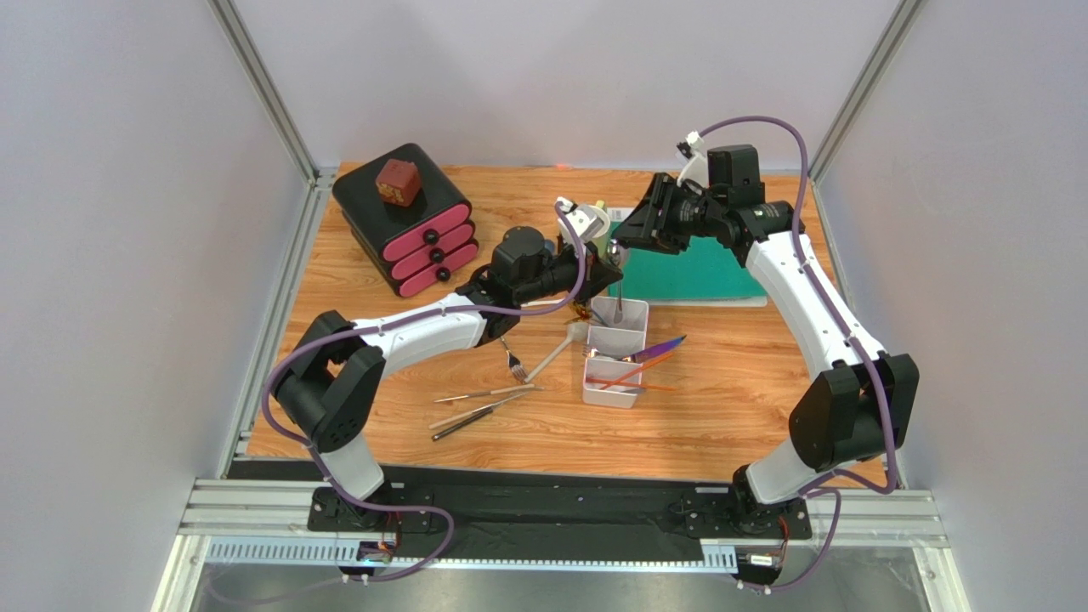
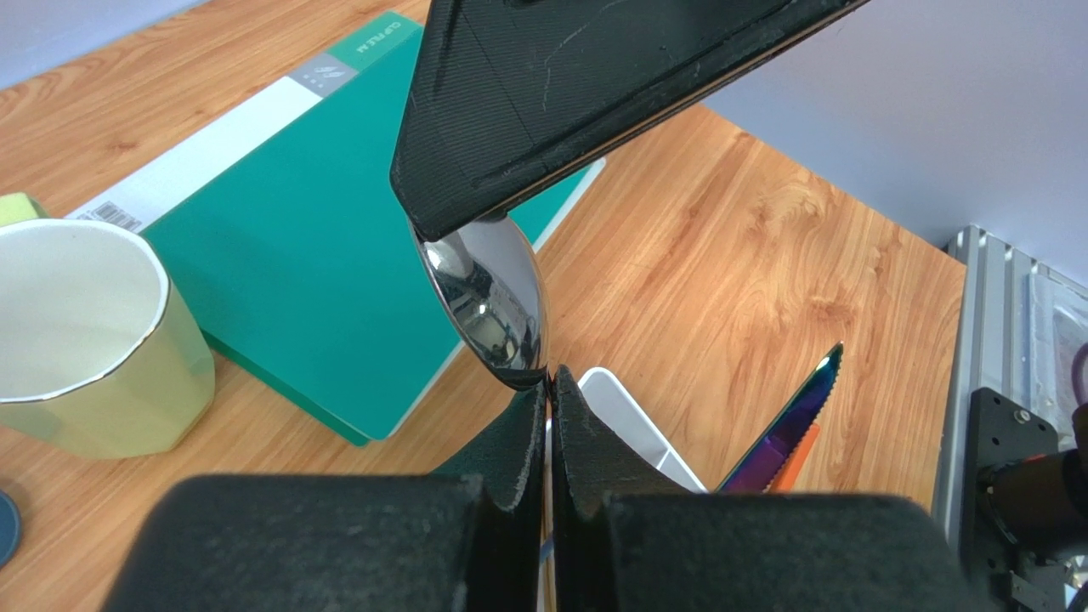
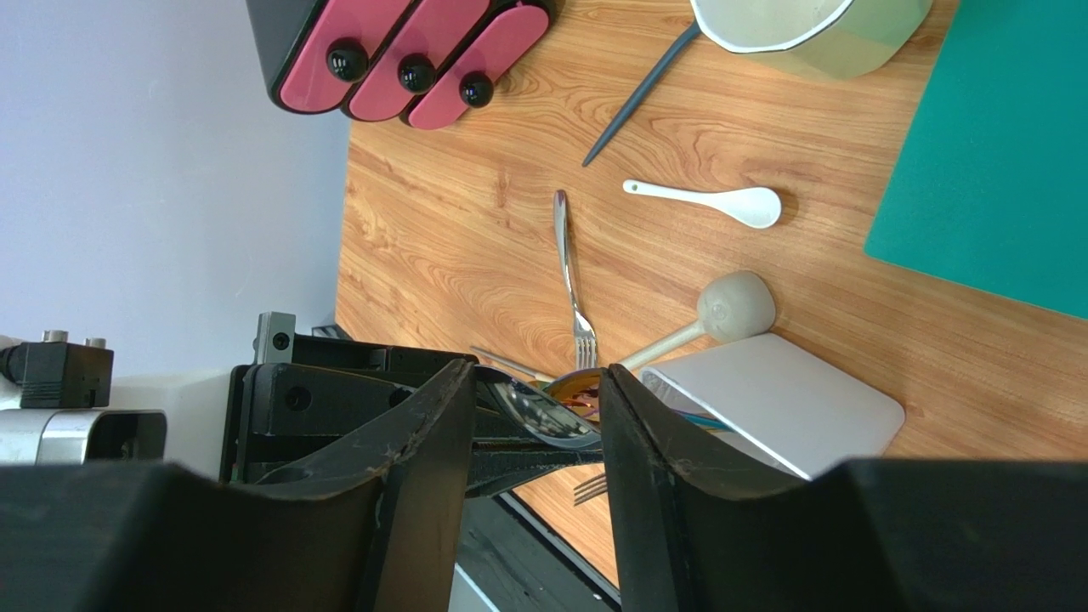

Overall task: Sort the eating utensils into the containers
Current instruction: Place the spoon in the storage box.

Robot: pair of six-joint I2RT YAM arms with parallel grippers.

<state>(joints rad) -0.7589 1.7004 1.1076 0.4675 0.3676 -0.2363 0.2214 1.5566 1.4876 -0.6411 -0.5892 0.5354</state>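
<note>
**Silver spoon over tray, both pincers at it**

**Top view:** L arm reaches to mid counter [image 1: 741, 408]. The left pincer [image 1: 603, 272] holds a silver spoon [image 1: 613, 306] roughly upright, just above the far compartment of the white divided tray [image 1: 616, 342]. The right pincer [image 1: 635, 233] comes in from the right side, at the spoon's upper end. A purple knife [image 1: 659, 346] pokes out over the tray's right side, and orange chopsticks [image 1: 622, 379] lie in the near part. A fork [image 1: 512, 365] + a few loose utensils [image 1: 479, 408] wait on the counter left of the tray.

**Left wrist view:** left pincer [image 2: 549, 383] is clenched on the spoon [image 2: 492, 300] at its neck, w/ the bowl sticking out past the tips. The bowl's far end sits under a black finger [image 2: 575, 89] of the other arm. Tray corner [image 2: 632, 421] and knife [image 2: 785, 427] lie below; a cup [image 2: 90, 332] and green folder [image 2: 294, 230] sit behind.

**Right wrist view:** right pincer [image 3: 539, 383] is released, w/ its fingers either side of the spoon bowl [image 3: 549, 415] and a gap showing. Can't tell if either finger touches it.

**Doing it well (my read):** looks like a hand-over or re-grip above the tray.
- R should centre on the bowl and close fully before L lets go; the polished metal is prob. slippery.
- Keep the spoon over the far compartment so a slip lands inside.
- Lower it handle-first, clear of the divider and the knife.
</note>
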